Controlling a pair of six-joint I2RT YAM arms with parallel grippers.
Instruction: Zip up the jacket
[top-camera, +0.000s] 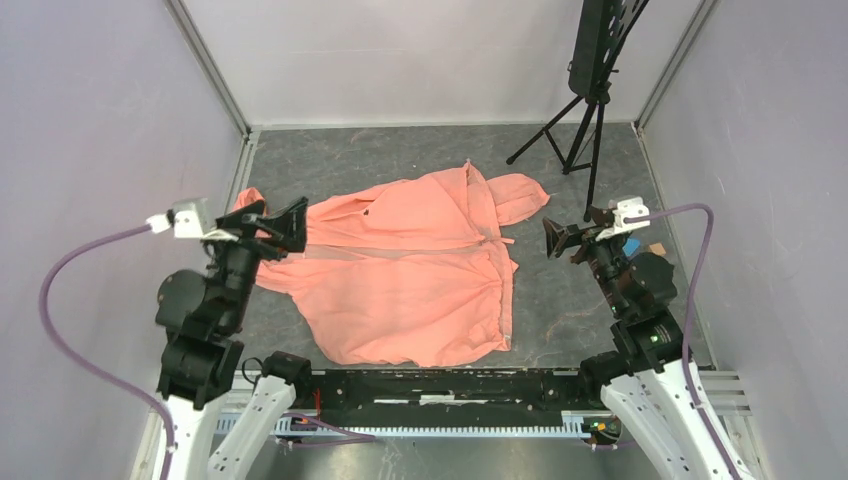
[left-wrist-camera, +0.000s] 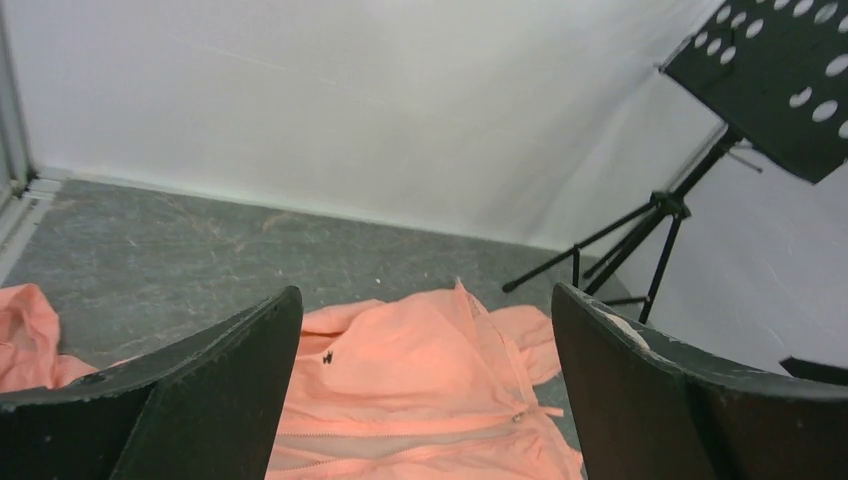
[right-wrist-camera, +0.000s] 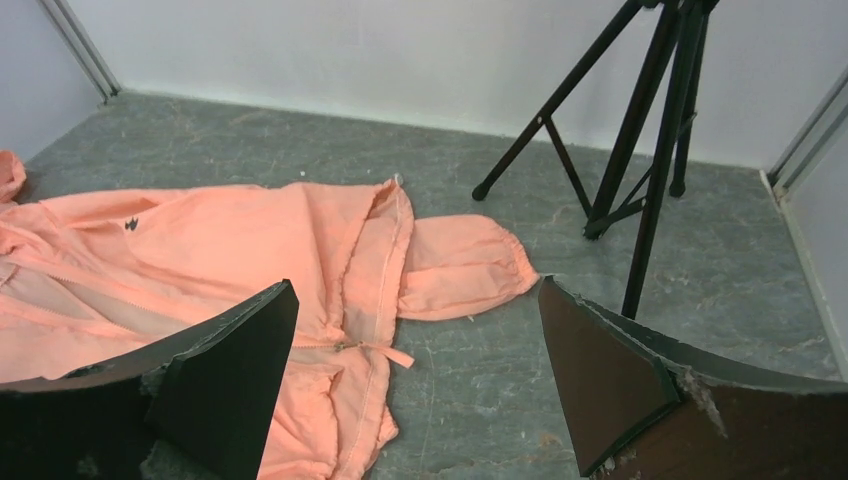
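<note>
evidently poised to start, the left claw and right claw gape empty on either side of the jacket, spread on the tabletop with its zipper exposed.

Salmon-pink jacket sprawled flat and wrinkly on the grey floor – front zipper strip looks partly undone.

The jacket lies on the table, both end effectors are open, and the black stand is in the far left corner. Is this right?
No. The stand is in the far right corner, as the top view shows. The rest holds: the jacket lies on the table, and the left end effector and right end effector are open.
</note>
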